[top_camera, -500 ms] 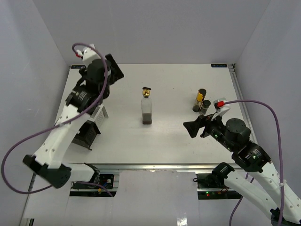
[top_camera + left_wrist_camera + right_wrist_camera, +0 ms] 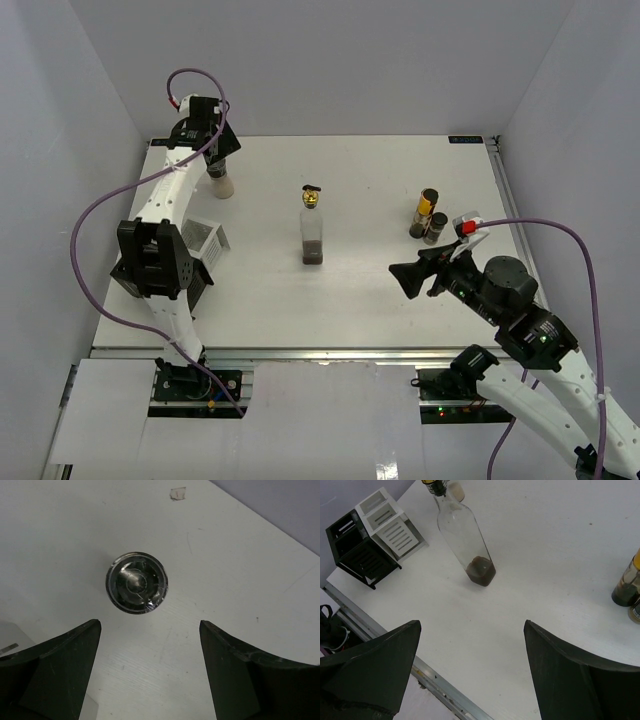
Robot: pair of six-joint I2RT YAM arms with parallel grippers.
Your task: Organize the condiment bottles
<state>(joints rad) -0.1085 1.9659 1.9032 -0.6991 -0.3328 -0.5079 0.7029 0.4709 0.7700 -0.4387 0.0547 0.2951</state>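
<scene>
My left gripper (image 2: 149, 627) hangs over the far left corner of the table (image 2: 370, 175), jaws spread wide and holding nothing. The grey-lidded jar (image 2: 136, 582) stands upright just ahead of the fingertips, not between them. Step in hand, by my judgement: the approach to grasp this jar. The next move calls for lowering until the jaws straddle it, then closing. The rack (image 2: 190, 262) sits nearer, at the left edge. The tall bottle (image 2: 313, 232) stands mid-table and the yellow-labelled bottle (image 2: 425, 210) far right. My right gripper (image 2: 470, 630) is wide open, empty, facing the tall bottle.
</scene>
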